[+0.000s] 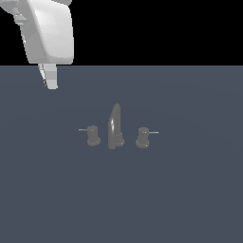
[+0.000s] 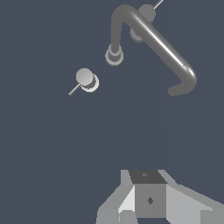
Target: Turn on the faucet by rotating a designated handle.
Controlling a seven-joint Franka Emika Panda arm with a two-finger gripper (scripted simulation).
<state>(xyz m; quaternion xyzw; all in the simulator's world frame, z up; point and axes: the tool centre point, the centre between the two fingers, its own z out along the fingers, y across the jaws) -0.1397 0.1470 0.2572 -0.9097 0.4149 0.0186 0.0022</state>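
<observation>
Fingers (image 1: 49, 78) hang high, well apart from the handle (image 1: 93, 136) and faucet (image 1: 115, 128); their spread cannot be told.

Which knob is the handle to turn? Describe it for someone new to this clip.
Find the tall curved spout mid-surface. Two stubby knobs flank it; the handle is the one on the exterior view's left. Its thin lever points away from the spout toward that left, whereas the twin knob has its lever pointing right.

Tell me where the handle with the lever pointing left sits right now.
In the exterior view the handle stands on the grey surface to the left of the tall spout, apart from it, with the gripper well above it.
</observation>
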